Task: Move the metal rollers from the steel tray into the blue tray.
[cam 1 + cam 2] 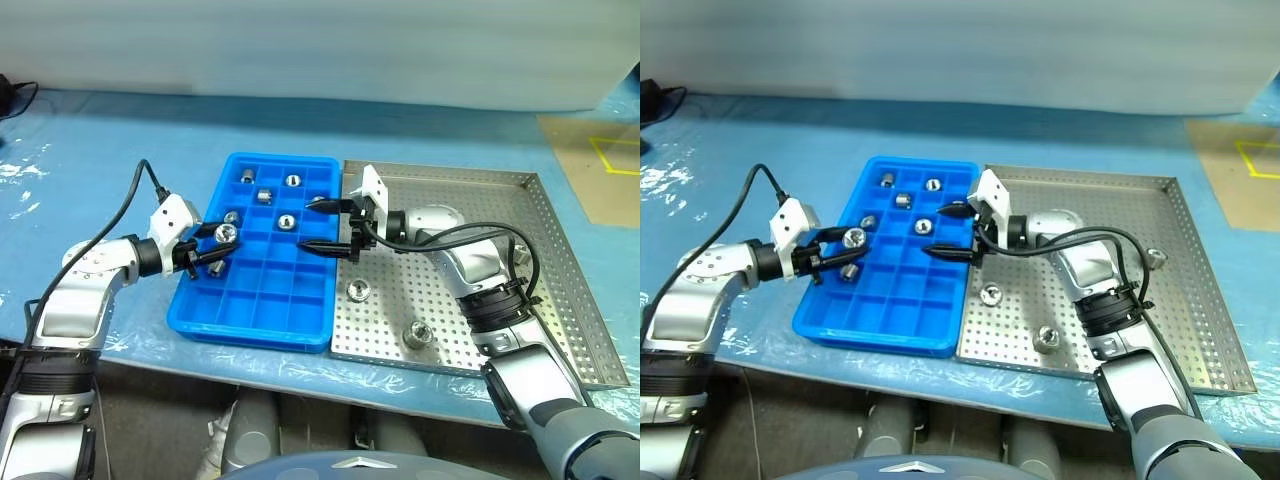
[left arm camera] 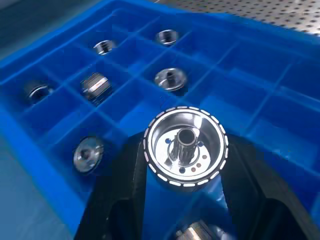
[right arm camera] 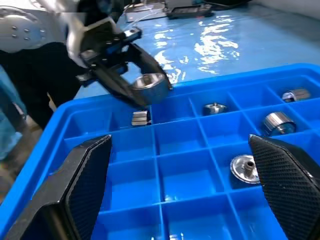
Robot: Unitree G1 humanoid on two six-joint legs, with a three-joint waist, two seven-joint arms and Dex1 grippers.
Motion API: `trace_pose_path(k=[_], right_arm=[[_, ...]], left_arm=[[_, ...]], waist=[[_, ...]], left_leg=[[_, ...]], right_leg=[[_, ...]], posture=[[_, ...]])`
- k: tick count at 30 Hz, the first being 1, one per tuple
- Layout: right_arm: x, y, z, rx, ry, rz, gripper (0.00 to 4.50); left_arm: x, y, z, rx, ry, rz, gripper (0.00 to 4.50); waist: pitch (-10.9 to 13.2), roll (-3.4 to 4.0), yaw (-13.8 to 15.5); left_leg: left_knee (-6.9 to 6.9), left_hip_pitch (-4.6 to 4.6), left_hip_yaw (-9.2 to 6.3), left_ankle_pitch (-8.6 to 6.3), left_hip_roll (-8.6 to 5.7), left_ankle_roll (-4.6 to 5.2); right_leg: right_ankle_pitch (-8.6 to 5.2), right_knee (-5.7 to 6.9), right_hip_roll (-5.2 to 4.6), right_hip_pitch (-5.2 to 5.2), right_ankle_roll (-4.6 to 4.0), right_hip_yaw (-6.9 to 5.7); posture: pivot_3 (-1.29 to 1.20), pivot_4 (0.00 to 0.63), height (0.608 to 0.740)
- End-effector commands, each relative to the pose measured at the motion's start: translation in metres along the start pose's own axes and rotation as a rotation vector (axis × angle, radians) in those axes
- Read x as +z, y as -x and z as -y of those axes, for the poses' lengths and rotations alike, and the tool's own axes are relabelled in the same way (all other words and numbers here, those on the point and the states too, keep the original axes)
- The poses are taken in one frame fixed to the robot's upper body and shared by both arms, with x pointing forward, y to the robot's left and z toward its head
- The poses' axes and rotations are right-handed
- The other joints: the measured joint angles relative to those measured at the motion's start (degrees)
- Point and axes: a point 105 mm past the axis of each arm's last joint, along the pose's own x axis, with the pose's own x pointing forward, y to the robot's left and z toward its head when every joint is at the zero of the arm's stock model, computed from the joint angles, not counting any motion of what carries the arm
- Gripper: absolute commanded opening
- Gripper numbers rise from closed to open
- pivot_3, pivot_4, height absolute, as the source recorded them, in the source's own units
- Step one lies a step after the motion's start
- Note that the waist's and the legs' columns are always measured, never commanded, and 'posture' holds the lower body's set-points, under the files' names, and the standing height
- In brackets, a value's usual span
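The blue tray (image 1: pixel 270 300) lies left of the steel tray (image 1: pixel 455 190), their sides touching. My left gripper (image 1: pixel 221 241) is shut on a metal roller (image 2: pixel 186 147) and holds it just above the blue tray's left column of compartments. Several rollers (image 1: pixel 286 222) lie in the tray's far compartments, and one (image 1: pixel 215 267) lies under the left fingers. My right gripper (image 1: pixel 312 224) is open and empty, pointing left over the blue tray's right edge. Two rollers (image 1: pixel 358 291) (image 1: pixel 417 335) rest on the steel tray's near left part. A third roller (image 1: pixel 1155 258) sits behind my right forearm.
Both trays sit on a table covered with crinkled blue plastic sheet (image 1: pixel 90 150). A black cable (image 1: pixel 12 95) lies at the far left. A brown board with yellow tape (image 1: pixel 600 160) lies at the far right. The table's front edge runs just below the trays.
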Motion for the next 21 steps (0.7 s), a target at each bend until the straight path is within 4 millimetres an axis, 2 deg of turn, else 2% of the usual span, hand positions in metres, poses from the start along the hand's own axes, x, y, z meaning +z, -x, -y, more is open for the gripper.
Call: trace_pose_path(k=[1,11,20,21], right_arm=[[0.013,-0.002,-0.002,0.018,0.055,0.026,4.50],[0.002,0.016,-0.001,-0.061,0.041,-0.004,4.50],[0.000,0.021,0.000,-0.105,0.044,-0.007,4.50],[0.000,0.022,0.000,-0.112,0.046,-0.008,4.50]], left_arm=[[0.006,-0.006,-0.005,0.021,-0.040,0.039,1.74],[-0.003,-0.032,0.014,-0.076,-0.042,0.038,1.74],[-0.022,-0.043,0.011,-0.093,-0.015,-0.033,1.74],[-0.021,-0.043,0.010,-0.095,-0.009,-0.022,2.09]], waist=[[0.0,-0.02,0.1],[0.0,-0.05,-0.1],[0.0,-0.06,-0.2],[0.0,-0.05,-0.3]], left_leg=[[-0.01,0.00,-0.02,0.00,0.00,-0.01],[-0.07,-0.05,-0.03,0.15,0.01,-0.24],[-0.08,0.04,-0.03,0.17,0.01,-0.28],[-0.08,0.05,-0.03,0.17,0.01,-0.28]], right_leg=[[0.00,0.00,0.00,0.00,0.00,0.00],[0.00,-0.03,0.04,-0.08,0.00,0.00],[0.00,0.03,0.06,-0.05,0.00,0.03],[0.00,0.03,0.06,-0.05,0.00,0.04]], posture=[[0.17,0.150,0.740],[0.09,0.150,0.740],[0.05,0.150,0.740],[0.04,0.150,0.740]])
